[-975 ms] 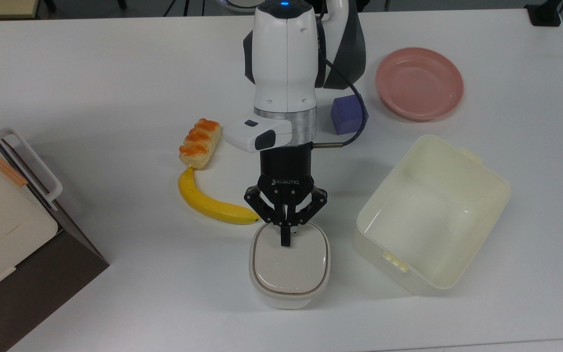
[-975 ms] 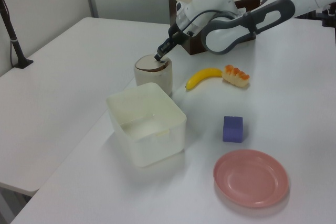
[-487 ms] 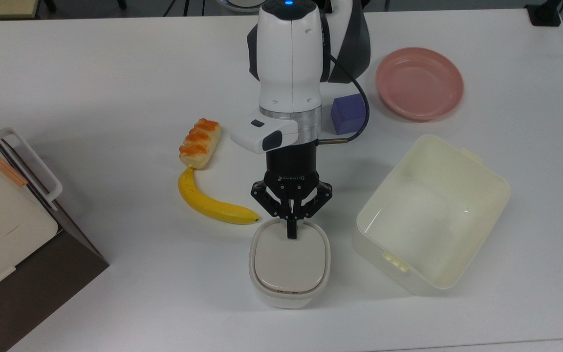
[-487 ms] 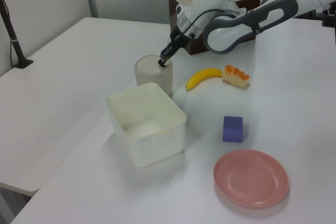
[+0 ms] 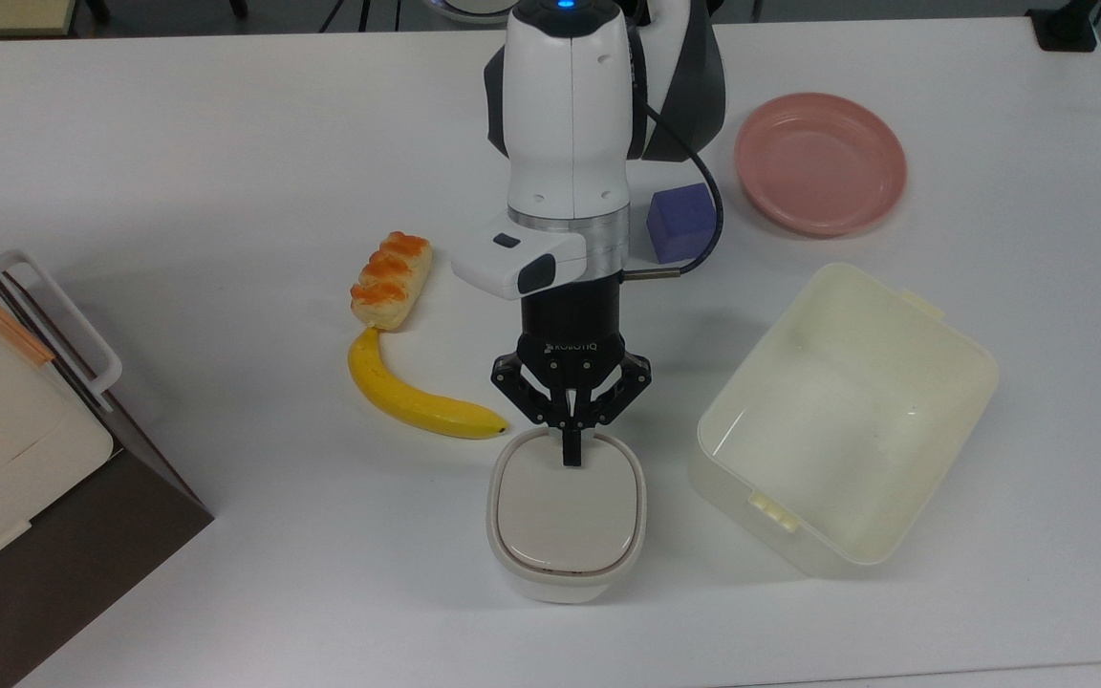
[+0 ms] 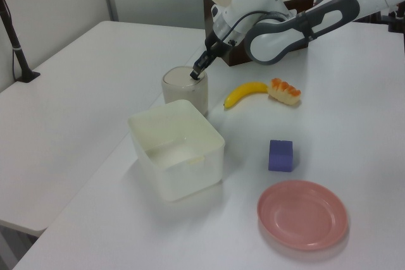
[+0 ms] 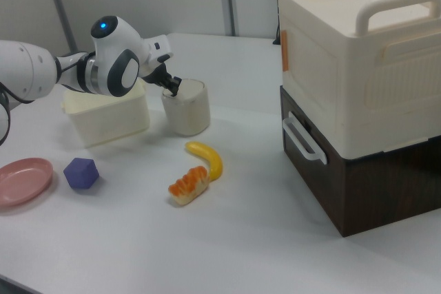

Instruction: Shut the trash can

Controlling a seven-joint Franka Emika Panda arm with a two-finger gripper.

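I am seeing the trash can (image 5: 565,516) sitting at the lower middle of the top view, lid lying flat. I am judging it light, rigid plastic, smooth and liable to skid on the desk (image 5: 226,143), so pressing down on the lid beats gripping. The pincer (image 5: 570,457), fingers together, is resting its tip on the lid's upper edge. The left view is giving the can's height (image 6: 185,90); the top view is giving the lid outline.

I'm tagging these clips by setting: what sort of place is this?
Most likely a robotics lab or test bench. A robot arm works on a plain white table set with props: a banana, a purple block, a pink plate, a trash can.
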